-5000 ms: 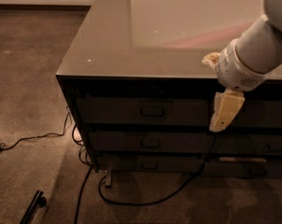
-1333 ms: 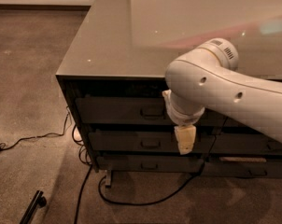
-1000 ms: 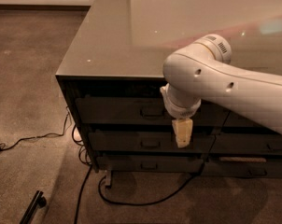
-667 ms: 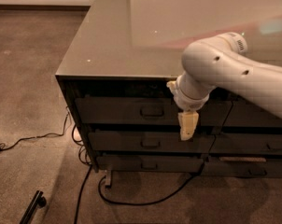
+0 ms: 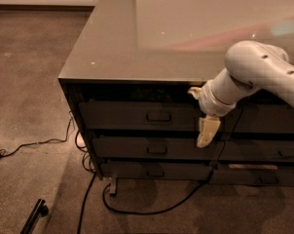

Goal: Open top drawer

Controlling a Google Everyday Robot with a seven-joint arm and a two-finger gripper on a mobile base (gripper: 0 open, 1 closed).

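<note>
- Your pincer (image 5: 207, 131) hung pointing downward from the white arm (image 5: 254, 74), which reached in from the right of the view across the bench's drawer fronts.
- The pincer was fully open. It held nothing that showed, and you could not tell whether it touched the front behind it.
- The top drawer (image 5: 118, 116) sat directly under the top of the bench (image 5: 118, 43), its flat front level with the fronts around it, shut.
- Its loop handle (image 5: 158, 116) lay to the left of your pincer in the view, near but clearly apart, about level with the pincer's upper part.
- The pincer stood before the right end of that drawer's front, and its tip reached down to the front of the middle drawer (image 5: 127, 148).
- The bottom drawer (image 5: 137, 171) lay below that, and more drawer fronts (image 5: 268, 150) ran on to the right, under the arm.
- Black cables (image 5: 137, 211) trailed over the carpeted floor (image 5: 30, 82) beneath and left of the bench, and a dark bar (image 5: 32, 217) lay at the lower left.
</note>
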